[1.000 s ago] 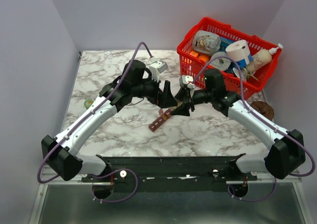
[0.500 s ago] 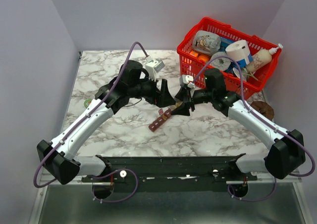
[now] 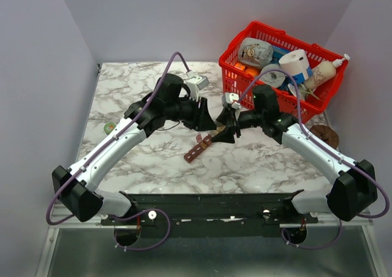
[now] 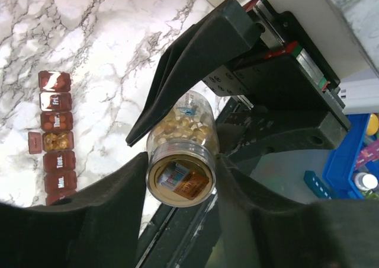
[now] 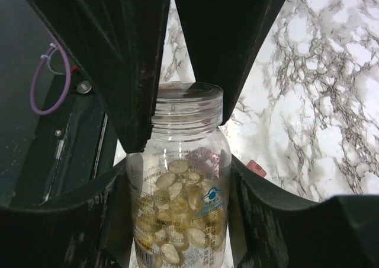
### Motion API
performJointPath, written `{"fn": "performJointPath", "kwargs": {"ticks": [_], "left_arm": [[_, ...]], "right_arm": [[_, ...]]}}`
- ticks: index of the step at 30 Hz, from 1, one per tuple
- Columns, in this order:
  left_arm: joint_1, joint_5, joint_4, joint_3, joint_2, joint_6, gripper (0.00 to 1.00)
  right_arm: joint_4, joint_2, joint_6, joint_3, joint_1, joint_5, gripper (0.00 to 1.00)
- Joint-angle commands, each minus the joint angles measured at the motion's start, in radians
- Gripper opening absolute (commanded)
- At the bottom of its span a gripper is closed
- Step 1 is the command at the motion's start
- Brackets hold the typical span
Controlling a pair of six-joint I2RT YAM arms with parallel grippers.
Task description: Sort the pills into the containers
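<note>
**Bottle Aloft, One Day Filled**

Grey walls close in a marble desk [image 3: 141,81], with a red basket [image 3: 236,75] crowded into its far right corner. Both my arms meet over the desk's middle. My right claw [image 5: 177,173] pinches the clear bottle [image 5: 183,111] by its body and holds it off the surface, seemingly on its side. My left claw [image 4: 182,161] has a finger on either side of the bottle's threaded neck, very close. Whether it presses or merely flanks, I cannot tell. A clear cap sits on the mouth, and a small green thing [image 3: 109,128] lies near the left edge.

As I judge it, the sorting is barely begun. The containers [image 4: 56,101], a dark red-brown strip lying just nearward of the desk's middle, show one compartment with its lid [image 4: 34,142] flipped aside and a little heap inside. The other lids are down, marked by day, and hide whatever is under them. Most pills [image 5: 177,188] sit in the bottle: small, oval, amber-tan and glossy, filling a good part of it.
</note>
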Motion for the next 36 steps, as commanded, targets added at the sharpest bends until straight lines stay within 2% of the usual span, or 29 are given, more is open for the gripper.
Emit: {"fn": "performJointPath", "kwargs": {"ticks": [1,2,3,5,9,10,11,13,14,17,20,25,26,32,36], "left_arm": [[-0.006,0.050,-0.020,0.033,0.008,0.003,0.34],[-0.006,0.060,-0.020,0.035,0.010,0.005,0.27],[-0.006,0.064,-0.022,0.035,0.010,0.005,0.11],[-0.006,0.062,-0.020,0.039,0.015,0.006,0.00],[-0.007,0.050,-0.028,0.050,0.015,0.020,0.00],[-0.006,0.041,-0.031,0.053,0.013,0.026,0.00],[-0.006,0.033,-0.035,0.064,0.012,0.039,0.00],[-0.006,0.005,-0.058,0.073,0.012,0.051,0.00],[-0.006,-0.002,-0.065,0.081,0.012,0.062,0.00],[-0.006,-0.038,-0.080,0.087,0.011,0.082,0.00],[-0.006,-0.071,-0.085,0.085,0.015,0.094,0.00],[-0.004,-0.099,-0.081,0.088,0.027,0.105,0.00],[-0.004,-0.120,-0.086,0.091,0.031,0.111,0.00],[-0.004,-0.249,-0.149,0.131,0.108,0.170,0.00],[-0.013,-0.259,-0.164,0.177,0.191,0.192,0.00]], "right_arm": [[0.033,0.008,-0.004,0.027,0.006,-0.025,0.07],[0.033,0.008,-0.004,0.027,0.006,-0.022,0.07],[0.033,0.008,-0.004,0.026,0.006,-0.022,0.07],[0.033,0.008,-0.006,0.026,0.006,-0.018,0.07],[0.033,0.005,-0.009,0.027,0.005,0.004,0.10],[0.032,0.003,-0.007,0.027,0.005,0.010,0.14],[0.032,0.002,-0.007,0.027,0.005,0.015,0.30],[0.030,-0.001,-0.012,0.024,0.003,0.028,0.43],[0.030,-0.007,-0.015,0.024,0.003,0.033,0.54],[0.024,-0.015,-0.024,0.024,-0.002,0.053,0.72],[0.003,-0.020,-0.050,0.027,-0.012,0.074,0.84],[-0.051,-0.027,-0.092,0.047,-0.045,0.085,0.92],[-0.062,-0.032,-0.117,0.053,-0.049,0.094,0.98],[-0.246,-0.067,-0.315,0.121,-0.127,0.237,0.99],[-0.258,-0.086,-0.304,0.147,-0.236,0.375,0.99]]}}
